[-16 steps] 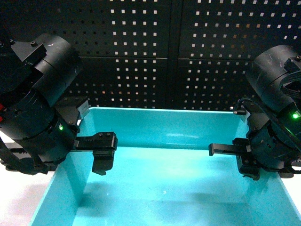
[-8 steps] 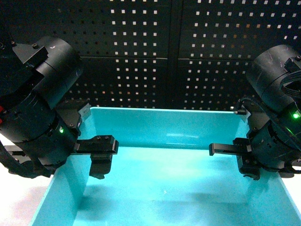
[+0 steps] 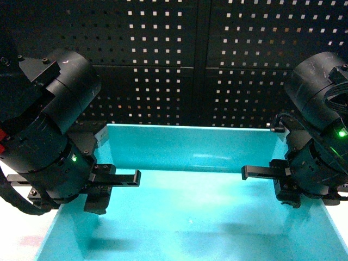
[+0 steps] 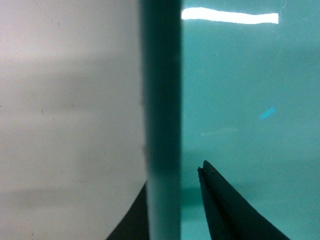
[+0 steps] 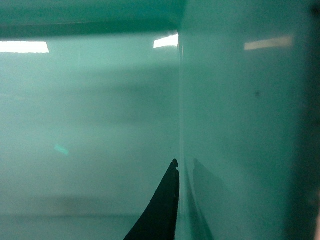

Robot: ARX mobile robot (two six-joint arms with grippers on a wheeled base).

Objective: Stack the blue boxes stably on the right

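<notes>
Your left pincer (image 3: 100, 193) sits astride the left wall of the turquoise tub (image 3: 190, 147). The left wrist view shows it best: one dark tapered finger (image 4: 235, 210) lies inside the tub against the smooth turquoise floor, and the other dark finger shows only as a sliver at the bottom edge on the outer side, over the pale tabletop (image 4: 70, 110). The wall's thin rim runs straight up between the two. You cannot tell from these pictures whether the fingers press on the wall or stand slightly off it.

Your right pincer (image 3: 272, 185) is at the opposite side of the same tub, by its right wall. In the right wrist view a single black pointed finger (image 5: 162, 210) lies inside, just beside the wall, with its dim reflection in the glossy plastic. The other finger is not visible, so although this pincer is nearly closed, you cannot tell whether it grips.

The tub is a smooth-walled rectangular plastic box, light turquoise, with sides that taper inward toward a flat floor and a thin rim. Its surface is shiny enough to mirror bright bars of light. It lies between your two pincers, filling the lower half of the head view. Behind both pincers stands a black perforated panel (image 3: 196, 60) with a regular grid of small square holes.
</notes>
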